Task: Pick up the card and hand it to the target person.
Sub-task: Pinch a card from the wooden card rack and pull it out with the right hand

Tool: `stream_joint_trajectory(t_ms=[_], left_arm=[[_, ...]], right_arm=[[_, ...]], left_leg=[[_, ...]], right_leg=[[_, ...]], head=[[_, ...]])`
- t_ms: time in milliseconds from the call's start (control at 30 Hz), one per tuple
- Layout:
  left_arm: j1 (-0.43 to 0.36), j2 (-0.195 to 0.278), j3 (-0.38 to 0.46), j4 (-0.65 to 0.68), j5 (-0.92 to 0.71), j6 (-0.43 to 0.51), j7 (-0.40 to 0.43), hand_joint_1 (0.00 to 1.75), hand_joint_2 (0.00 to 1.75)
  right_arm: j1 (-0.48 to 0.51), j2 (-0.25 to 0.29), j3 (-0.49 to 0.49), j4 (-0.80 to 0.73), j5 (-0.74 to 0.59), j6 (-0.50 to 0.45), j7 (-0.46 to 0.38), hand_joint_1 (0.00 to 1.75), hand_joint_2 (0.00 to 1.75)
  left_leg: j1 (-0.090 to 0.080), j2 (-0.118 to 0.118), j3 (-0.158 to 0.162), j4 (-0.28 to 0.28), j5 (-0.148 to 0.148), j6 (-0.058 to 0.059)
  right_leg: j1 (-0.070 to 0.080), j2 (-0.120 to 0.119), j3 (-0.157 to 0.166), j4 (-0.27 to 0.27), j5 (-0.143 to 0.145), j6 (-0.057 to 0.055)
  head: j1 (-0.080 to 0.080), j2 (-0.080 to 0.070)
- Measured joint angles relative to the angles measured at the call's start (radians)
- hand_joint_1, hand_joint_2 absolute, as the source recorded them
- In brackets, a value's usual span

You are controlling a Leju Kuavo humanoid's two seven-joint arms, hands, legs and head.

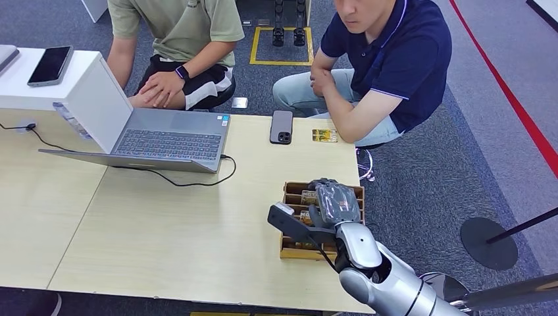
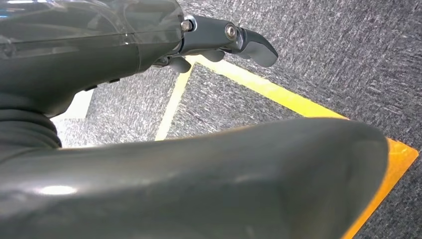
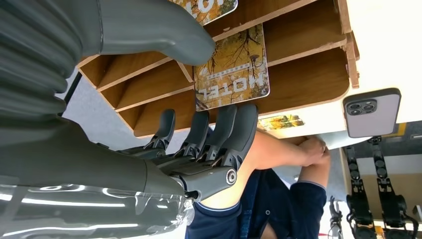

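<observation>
A: Right hand (image 1: pixel 334 201) position?

B: Over the wooden slotted card holder (image 1: pixel 290 249) at the right edge of the table (image 1: pixel 164 230), near the front right corner. In the right wrist view its dark fingers (image 3: pixel 219 134) reach into the far slot, the thumb (image 3: pixel 149 27) on the other side of a hotel card (image 3: pixel 233 67) standing tilted against a divider. Fingers and thumb are apart, on either side of the card; I see no contact with it, so the hand holds nothing.

A: Other cards?

B: One more in the next slot (image 3: pixel 211 6), partly cut off. A separate card (image 1: pixel 324 135) lies flat near the far edge, just beside the forearm of the person in the navy polo (image 1: pixel 388 59).

A: Left hand (image 2: pixel 124 59)?

B: Hanging above grey carpet with yellow floor tape (image 2: pixel 278 94). One fingertip juts out, nothing in it; whether the rest is spread or curled I cannot tell.

A: Rest of the table?

B: Open laptop (image 1: pixel 168 141) with a black cable, dark phone (image 1: pixel 281 126) face down at the far edge. A second person in an olive shirt (image 1: pixel 177 26) sits behind the laptop.
</observation>
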Motion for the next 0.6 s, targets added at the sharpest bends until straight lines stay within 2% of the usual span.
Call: stream_joint_trajectory(t_ms=[600], left_arm=[[0.000,-0.004,0.000,0.000,0.000,0.000,0.000,0.00,0.00]], right_arm=[[-0.003,0.000,0.004,0.000,0.002,0.029,0.000,0.87,1.75]], left_leg=[[0.000,0.000,0.000,0.000,0.000,0.000]], right_leg=[[0.000,0.000,0.000,0.000,0.000,0.000]], head=[[0.000,0.000]])
